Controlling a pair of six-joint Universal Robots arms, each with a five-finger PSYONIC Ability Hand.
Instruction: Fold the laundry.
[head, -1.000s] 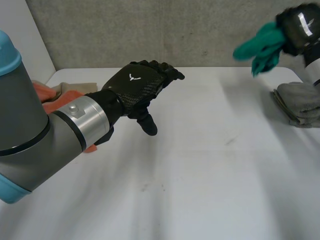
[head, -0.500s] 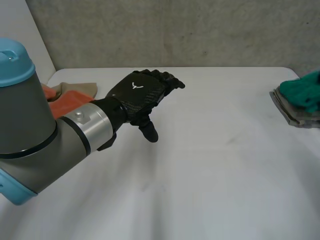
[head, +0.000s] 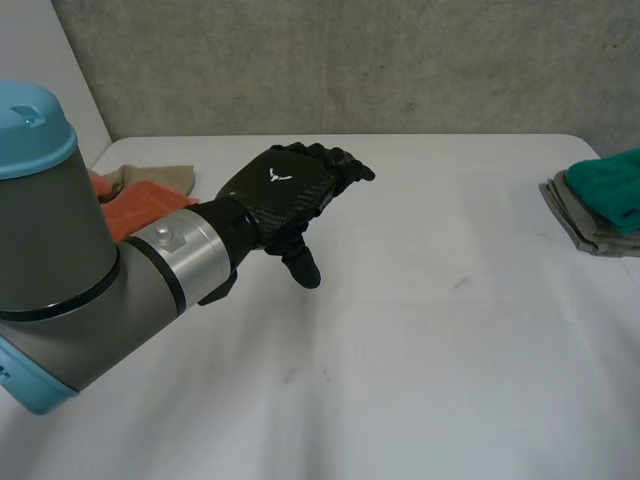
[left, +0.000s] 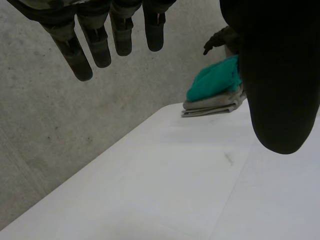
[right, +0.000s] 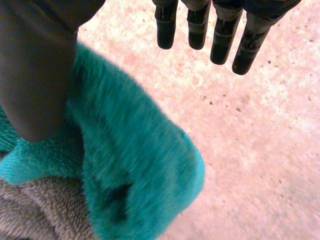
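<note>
Colours on the white table (head: 420, 340)
Teal towel (head: 612, 188) on a plain grey towel (head: 585, 228) at the table's right edge, orange cloth (head: 140, 210) and beige cloth (head: 150, 178) at its left edge, left hand (head: 285, 188) is black carbon weave with a tiny white logo.

A loose pile of cloths (head: 140, 195) lies at the left edge of the desk (head: 420, 330), partly behind the left arm (head: 100, 280). Well apart at the right edge, a towel (head: 610, 185) lies on a folded stack (head: 580, 228), the right hand (right: 40, 65) just above it.
</note>
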